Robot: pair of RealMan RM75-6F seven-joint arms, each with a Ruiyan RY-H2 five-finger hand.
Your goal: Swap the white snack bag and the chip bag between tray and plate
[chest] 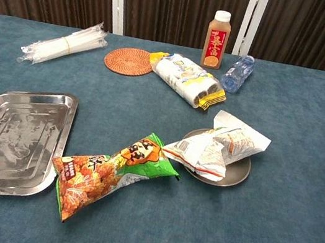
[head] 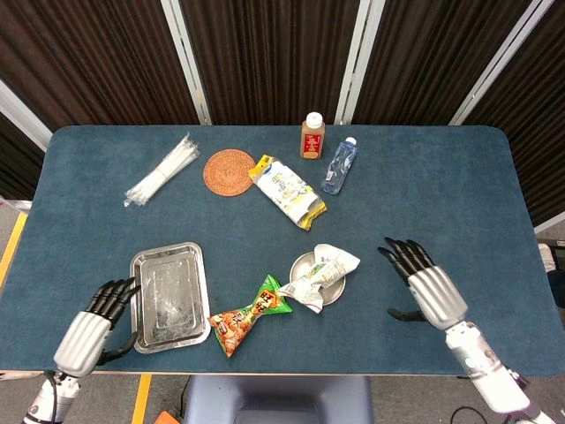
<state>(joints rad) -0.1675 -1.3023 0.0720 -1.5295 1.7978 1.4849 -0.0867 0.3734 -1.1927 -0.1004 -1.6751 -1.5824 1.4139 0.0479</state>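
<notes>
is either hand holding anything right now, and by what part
Nothing is held. The right hand is open, off to the side of the white snack bag lying on the plate. The left hand is open beside the tray.

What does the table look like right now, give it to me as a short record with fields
white snack bag: lying on the plate
chip bag: on the cloth between tray and plate
tray: nothing in it
left hand: fingers spread at the tray's left edge, holding nothing
right hand: fingers spread, right of the plate, holding nothing
</notes>
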